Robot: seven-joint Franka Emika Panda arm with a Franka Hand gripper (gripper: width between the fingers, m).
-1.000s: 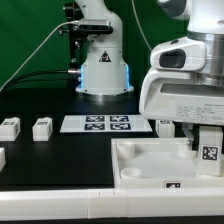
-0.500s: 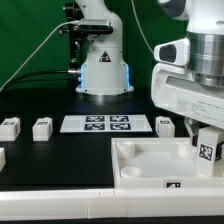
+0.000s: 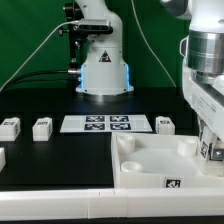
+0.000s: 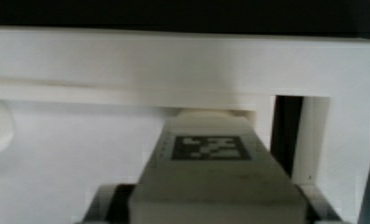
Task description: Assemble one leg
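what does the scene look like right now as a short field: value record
tool: at the exterior view's right edge, over the tray-like piece, mostly cropped
held part: leg with a tag on its face, clamped between the fingers in the wrist view
tray-like piece: white, tilted a little at the front right of the exterior view
loose legs: four on the table
marker board: flat between the loose legs
table: black
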